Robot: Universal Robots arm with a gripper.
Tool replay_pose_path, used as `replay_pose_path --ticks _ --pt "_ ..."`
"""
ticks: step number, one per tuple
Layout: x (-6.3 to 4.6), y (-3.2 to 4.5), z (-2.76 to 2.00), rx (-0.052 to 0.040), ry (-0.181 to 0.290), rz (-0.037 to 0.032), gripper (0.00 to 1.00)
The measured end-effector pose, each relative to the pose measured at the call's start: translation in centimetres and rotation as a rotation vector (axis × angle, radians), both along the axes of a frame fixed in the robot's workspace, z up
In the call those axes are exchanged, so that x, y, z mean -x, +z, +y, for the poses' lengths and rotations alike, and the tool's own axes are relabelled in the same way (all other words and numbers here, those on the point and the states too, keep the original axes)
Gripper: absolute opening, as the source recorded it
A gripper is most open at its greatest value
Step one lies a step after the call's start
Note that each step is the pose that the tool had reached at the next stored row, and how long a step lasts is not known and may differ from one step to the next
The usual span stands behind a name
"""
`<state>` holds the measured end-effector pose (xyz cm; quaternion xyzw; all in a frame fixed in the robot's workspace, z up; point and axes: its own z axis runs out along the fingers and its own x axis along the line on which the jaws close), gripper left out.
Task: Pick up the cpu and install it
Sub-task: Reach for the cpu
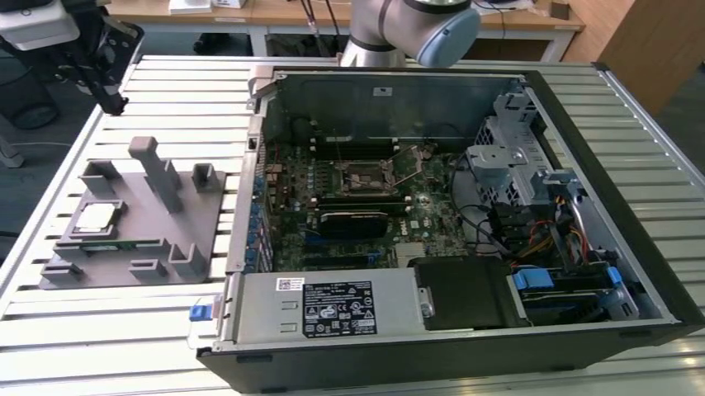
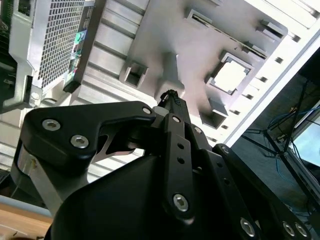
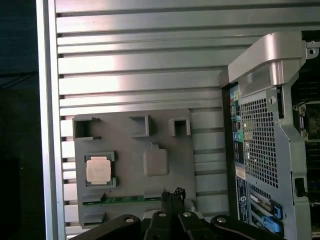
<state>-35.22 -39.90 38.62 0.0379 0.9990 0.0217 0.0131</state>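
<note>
On the slatted aluminium desk [image 1: 99, 338], a matte grey fixture plate [image 1: 141, 229] with raised posts and pockets. The cpu [image 1: 96, 218] lies flat in a square pocket, shiny silver top, pale rim; a thin green memory strip [image 1: 105, 244] sits just beside it. The gripper [image 1: 114, 106] hangs above the desk past the plate's far end, black fingers drawn together, nothing held, well apart from the cpu. Open computer case [image 1: 441, 206] at the exterior view's right, dark square socket [image 1: 364, 177] on its board.
</note>
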Motion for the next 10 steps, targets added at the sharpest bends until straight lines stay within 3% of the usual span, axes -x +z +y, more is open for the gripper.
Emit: replay_pose_path --ticks 10 --pt "3.3 -0.13 0.00 0.0000 0.000 0.0000 0.11"
